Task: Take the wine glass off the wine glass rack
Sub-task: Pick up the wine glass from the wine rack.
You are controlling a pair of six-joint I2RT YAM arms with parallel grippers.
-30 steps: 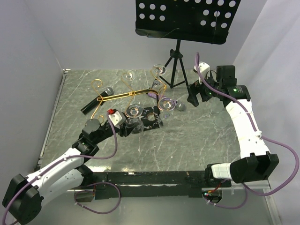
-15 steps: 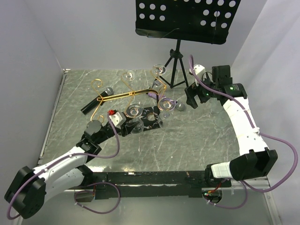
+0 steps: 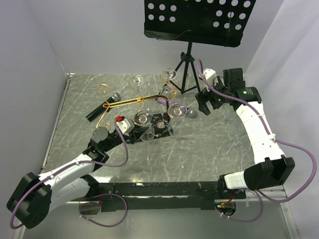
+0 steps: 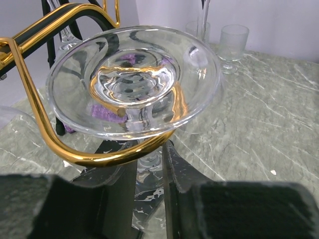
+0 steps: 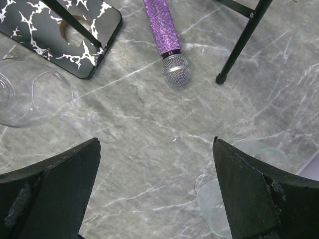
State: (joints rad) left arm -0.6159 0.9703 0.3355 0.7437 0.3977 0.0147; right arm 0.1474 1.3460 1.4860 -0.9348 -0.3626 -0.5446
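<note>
- left gripper (image 4: 149,167): jaws squeezed down to a narrow gap, one finger (image 4: 180,175) on each side of the wine glass (image 4: 134,79) stem, just under its round foot. Honestly can't tell if they're pinching the stem or only right beside it.
- right gripper (image 5: 154,199): jaws spread wide with nothing between them, hanging over bare table (image 5: 149,124), upper right of the top view.
- wine glass: on the rack (image 4: 31,104), with a gold arm curling round the stem under the foot. It sits a bit left of centre in the top view.
- rack: one. Gold arms, with a black white-veined base flat on the table in the middle of the top view.
- glasses: at least four round feet show among the gold arms from above. A few more sit on the table, too see-through to count properly.
- microphones: two. The black microphone (image 3: 105,103) is left of the rack, and the purple microphone (image 5: 162,27) is at the top of the right wrist view.
- music stand (image 3: 199,17): one, black, top of the top view.
</note>
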